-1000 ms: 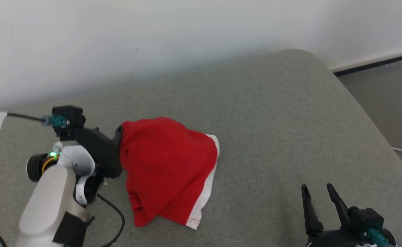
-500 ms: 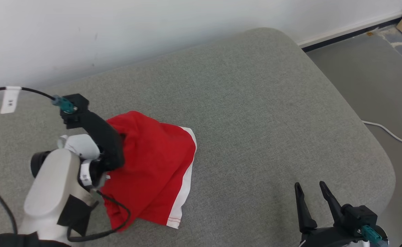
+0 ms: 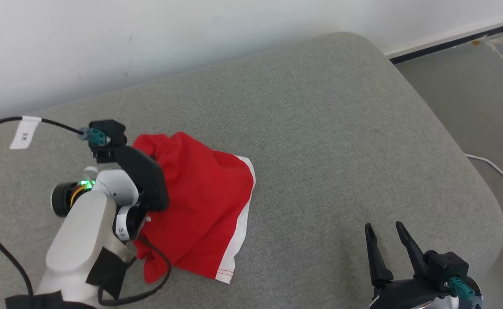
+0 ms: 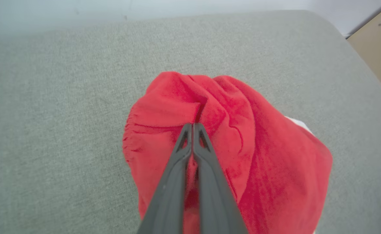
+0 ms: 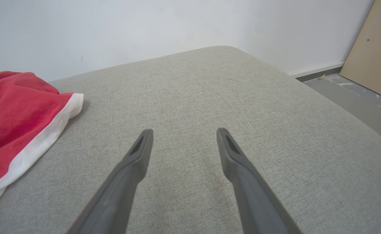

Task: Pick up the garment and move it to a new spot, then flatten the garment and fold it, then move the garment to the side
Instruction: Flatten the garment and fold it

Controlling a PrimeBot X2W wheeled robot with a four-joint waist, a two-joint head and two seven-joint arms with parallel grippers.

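The garment (image 3: 204,201) is red cloth with a white band along its right edge, lying rumpled on the grey cushion (image 3: 320,128). In the head view my left wrist (image 3: 142,180) sits at the garment's left edge, its fingers hidden by the gripper's own body. The left wrist view has my left gripper (image 4: 193,125) shut, its tips pressed together on a fold of the garment (image 4: 258,146). My right gripper (image 3: 383,226) stands open over bare cushion at the lower right, well apart from the garment. Between the spread fingertips of that right gripper (image 5: 184,131) is only cushion, with the garment (image 5: 15,107) far left.
A white wall backs the cushion. The cushion's rounded right edge drops to a grey floor (image 3: 470,77) with a white cable (image 3: 491,167). A black cable with a white tag (image 3: 25,133) runs to my left wrist. A wooden board (image 5: 372,48) leans at the right.
My left gripper has shut on a fold of the garment, and the cloth's top left edge is now bunched up beside it. The head camera has shifted. The right gripper stays open.
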